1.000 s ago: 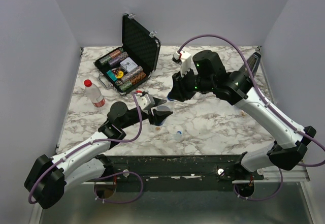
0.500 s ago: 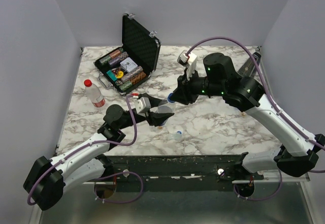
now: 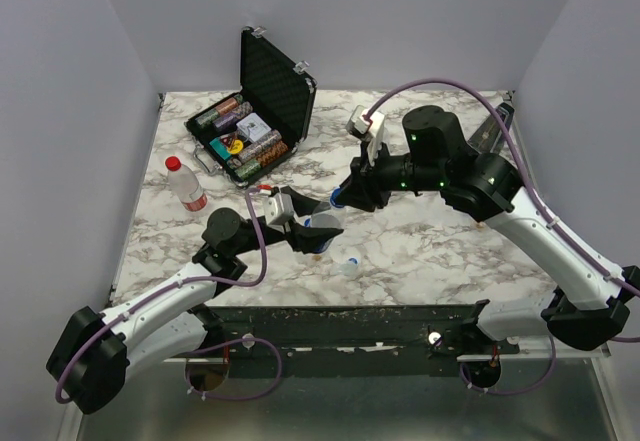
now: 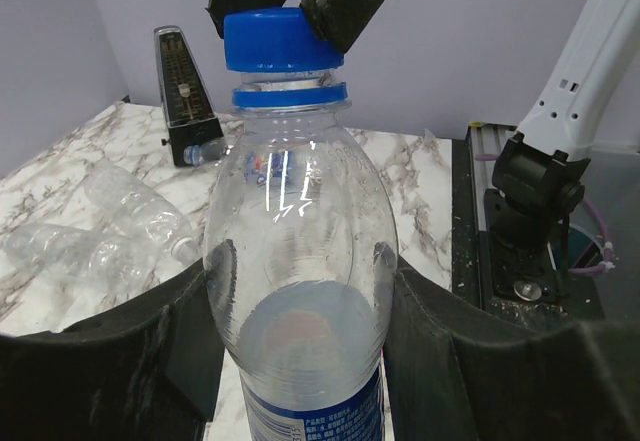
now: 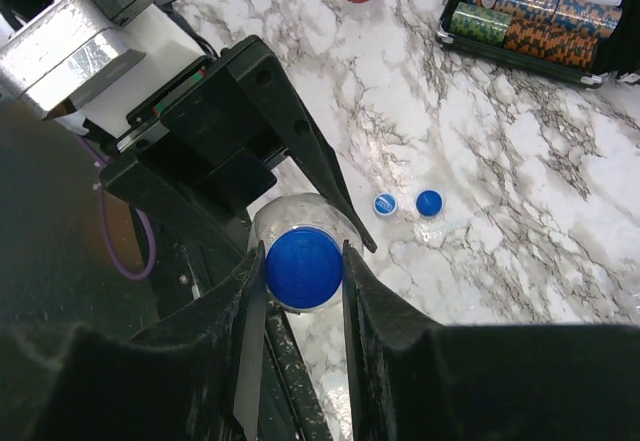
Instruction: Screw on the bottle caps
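A clear bottle (image 4: 300,261) with a blue label stands upright between the black fingers (image 4: 190,311) of my left gripper (image 4: 298,291), which is shut on its body. A blue cap (image 4: 275,39) sits on the bottle's neck, just above the blue ring. From above, my right gripper (image 5: 304,271) is shut on this blue cap (image 5: 304,267), one finger on each side. In the top view the two grippers meet at the table's middle, the left gripper (image 3: 318,229) below the right gripper (image 3: 338,199). A second bottle (image 3: 186,185) with a red cap and red label stands at the left.
An open black case of poker chips (image 3: 255,121) stands at the back left. Two clear bottles with blue caps (image 5: 385,204) lie on the marble beside the held bottle. A dark wedge-shaped object (image 4: 183,96) stands at the back right. The table's front rail (image 3: 400,316) runs well in front of the grippers.
The right arm has turned its wrist and kept the blue cap at the bottle's neck. The left gripper has shifted a little with the bottle and keeps its hold.
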### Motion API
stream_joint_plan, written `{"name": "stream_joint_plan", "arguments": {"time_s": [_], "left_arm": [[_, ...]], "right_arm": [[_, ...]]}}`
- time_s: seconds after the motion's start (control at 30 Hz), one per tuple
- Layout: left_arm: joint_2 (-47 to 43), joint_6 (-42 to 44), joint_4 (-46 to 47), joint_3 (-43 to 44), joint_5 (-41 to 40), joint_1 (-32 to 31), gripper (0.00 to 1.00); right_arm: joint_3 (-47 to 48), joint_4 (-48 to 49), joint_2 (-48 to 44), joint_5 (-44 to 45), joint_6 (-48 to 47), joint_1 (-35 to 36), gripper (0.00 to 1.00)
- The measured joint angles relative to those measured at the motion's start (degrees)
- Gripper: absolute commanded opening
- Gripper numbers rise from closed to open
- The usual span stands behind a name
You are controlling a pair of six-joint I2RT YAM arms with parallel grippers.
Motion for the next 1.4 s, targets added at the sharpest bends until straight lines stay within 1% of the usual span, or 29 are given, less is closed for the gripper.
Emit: {"name": "stream_joint_plan", "arguments": {"time_s": [0.17,0.3,0.6,0.77,0.9,1.17,1.3,1.4], "left_arm": [[0.7,-1.66,0.94,0.0,2.4,0.24,0.0],[1.81,-3.43,3.3,0.0,4.61,0.5,0.0],[2.45,-6.8,7.52,-0.02,10.51,0.52,0.0],[2.67,-8.04,8.76,-0.02,12.57,0.52,0.0],[2.67,-8.5,8.87,-0.04,13.4,0.55,0.0],[2.1,-7.52,7.23,-0.42,12.11,0.85,0.0],[2.21,-8.35,7.58,-0.68,12.66,1.07,0.0],[3.3,-9.94,9.22,-0.68,14.23,1.2,0.0]], "right_arm": [[0.0,-0.83,-0.04,-2.36,-3.17,-0.39,0.1],[-0.07,-1.07,-0.33,-5.73,-4.72,-1.36,0.1],[-4.94,2.75,-4.17,-15.52,-9.92,-2.73,0.1],[-6.29,3.89,-4.81,-20.37,-12.7,-3.45,0.1],[-6.91,4.2,-4.98,-22.51,-14.36,-3.74,0.1],[-6.84,3.5,-4.46,-23.23,-17.0,-3.76,0.09],[-6.32,1.88,-3.85,-24.7,-20.5,-3.98,0.09],[-5.38,0.31,-2.95,-26.45,-23.23,-4.13,0.06]]}}
